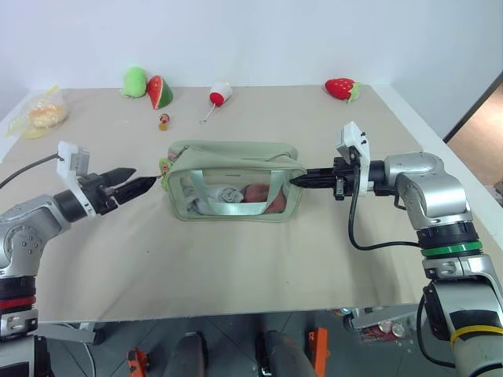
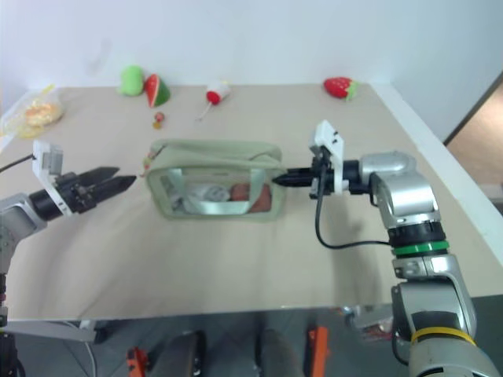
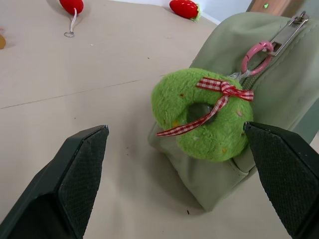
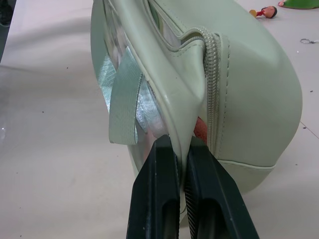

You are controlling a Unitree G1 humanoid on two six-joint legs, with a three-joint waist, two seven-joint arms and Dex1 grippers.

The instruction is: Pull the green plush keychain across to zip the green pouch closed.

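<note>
The green pouch [image 1: 232,157] lies in the middle of the table, with clear side panels and a webbing strap [image 4: 122,104]. The green plush keychain [image 3: 199,117], a lime plush ring with a red checked ribbon, hangs from a pink clasp [image 3: 256,55] on the zipper pull at the pouch's left end [image 1: 165,166]. My left gripper [image 1: 145,183] is open and level just left of that end; its fingers [image 3: 75,184] stand on either side of the keychain without touching it. My right gripper [image 1: 295,181] is shut on the fabric edge at the pouch's right end [image 4: 179,144].
Along the far edge lie a rounded green plush [image 1: 134,81], a watermelon-slice plush [image 1: 160,92], a red-and-white toy on a cord [image 1: 220,94] and a strawberry plush [image 1: 340,88]. A small figure [image 1: 163,121] lies behind the pouch. A plastic bag [image 1: 43,114] sits far left.
</note>
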